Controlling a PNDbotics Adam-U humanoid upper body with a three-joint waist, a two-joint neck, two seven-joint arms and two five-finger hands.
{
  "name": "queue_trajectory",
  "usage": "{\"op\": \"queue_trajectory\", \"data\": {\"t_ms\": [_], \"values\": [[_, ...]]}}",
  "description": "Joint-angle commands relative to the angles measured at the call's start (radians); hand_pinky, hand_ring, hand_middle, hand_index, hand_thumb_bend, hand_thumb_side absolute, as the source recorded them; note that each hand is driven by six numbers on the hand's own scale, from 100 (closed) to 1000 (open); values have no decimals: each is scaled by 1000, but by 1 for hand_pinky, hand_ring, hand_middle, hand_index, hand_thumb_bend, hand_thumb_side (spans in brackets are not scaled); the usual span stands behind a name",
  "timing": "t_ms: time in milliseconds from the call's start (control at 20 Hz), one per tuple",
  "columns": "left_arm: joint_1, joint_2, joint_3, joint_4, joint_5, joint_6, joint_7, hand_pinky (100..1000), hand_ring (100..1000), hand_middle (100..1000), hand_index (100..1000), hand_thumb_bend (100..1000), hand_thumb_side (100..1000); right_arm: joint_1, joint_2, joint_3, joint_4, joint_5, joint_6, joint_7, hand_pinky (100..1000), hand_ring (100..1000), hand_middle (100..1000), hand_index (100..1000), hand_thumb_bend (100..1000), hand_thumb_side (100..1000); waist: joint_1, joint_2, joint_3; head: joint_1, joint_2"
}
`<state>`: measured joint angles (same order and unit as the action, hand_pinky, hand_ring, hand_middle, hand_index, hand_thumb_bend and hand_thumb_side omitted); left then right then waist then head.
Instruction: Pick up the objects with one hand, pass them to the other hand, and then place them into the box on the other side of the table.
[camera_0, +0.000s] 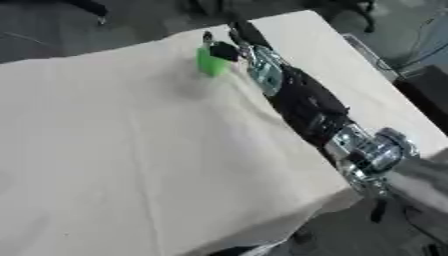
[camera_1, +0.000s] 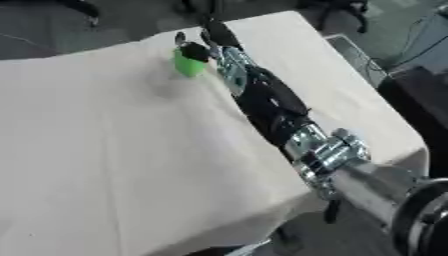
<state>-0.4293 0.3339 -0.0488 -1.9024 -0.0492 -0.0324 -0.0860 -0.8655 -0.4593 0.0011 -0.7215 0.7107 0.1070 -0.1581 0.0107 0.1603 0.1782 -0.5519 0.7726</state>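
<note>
**Right hand at a green object on the far part of the tabletop**

The left part of both views is filled by the tabletop (camera_0: 131, 150), which is covered with a pale beige cloth. The cloth looks soft and matte, with long shallow creases running across it, and it hangs over the near edge in a loose fold. The whole surface lies askew in the picture, with its far corner pointing to the upper right.

Toward the middle, near the far edge of the tabletop, stands the green object (camera_0: 210, 63). It is small, bright green and roughly blocky in shape, with a smooth, plain surface; its exact form cannot be made out. It rests on the cloth or just above it; which of the two is not clear.

Just to the right of it is the right hand (camera_0: 229, 46), black and slim. Its dark fingers (camera_1: 194, 51) are curled against the upper side of the green object and seem to pinch it, while one thin finger points away toward the far edge.

Further right, the forearm (camera_0: 302, 102) runs diagonally down to the lower right corner. It is black and rounded in the middle, with shiny silver metal parts near the wrist and a bulky silver joint (camera_0: 376, 150) of ring shapes beyond the tabletop's edge.
</note>
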Motion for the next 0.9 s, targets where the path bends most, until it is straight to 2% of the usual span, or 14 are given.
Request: {"op": "queue_trajectory", "data": {"t_ms": [50, 350, 550, 750, 900], "values": [[-2, -15, -3, -23, 10, -5, -19, 743, 884, 751, 776, 551, 600, -36, -46, -31, 60, 18, 34, -35, 846, 899, 983, 987, 118, 788, 0, -7, 11, -15, -3], [18, -26, 2, -22, 10, -11, -25, 744, 887, 749, 776, 548, 607, -40, -60, -41, 98, 44, 65, -76, 845, 894, 976, 984, 126, 778, 0, 3, 28, 27, -3], [21, -29, 3, -19, 9, -11, -26, 744, 889, 750, 776, 546, 611, -36, -62, -43, 108, 46, 69, -77, 842, 889, 963, 982, 125, 779, -1, 3, 28, 33, -3], [23, -32, 1, -14, 8, -12, -31, 743, 890, 750, 775, 544, 614, -31, -57, -44, 109, 29, 55, -68, 838, 881, 937, 979, 105, 810, -1, 3, 25, 31, -3], [25, -33, 1, -8, 7, -11, -32, 743, 891, 750, 775, 542, 617, -28, -55, -52, 91, -27, 32, -72, 825, 877, 932, 975, 100, 853, 0, 3, 23, 31, -3]]}}
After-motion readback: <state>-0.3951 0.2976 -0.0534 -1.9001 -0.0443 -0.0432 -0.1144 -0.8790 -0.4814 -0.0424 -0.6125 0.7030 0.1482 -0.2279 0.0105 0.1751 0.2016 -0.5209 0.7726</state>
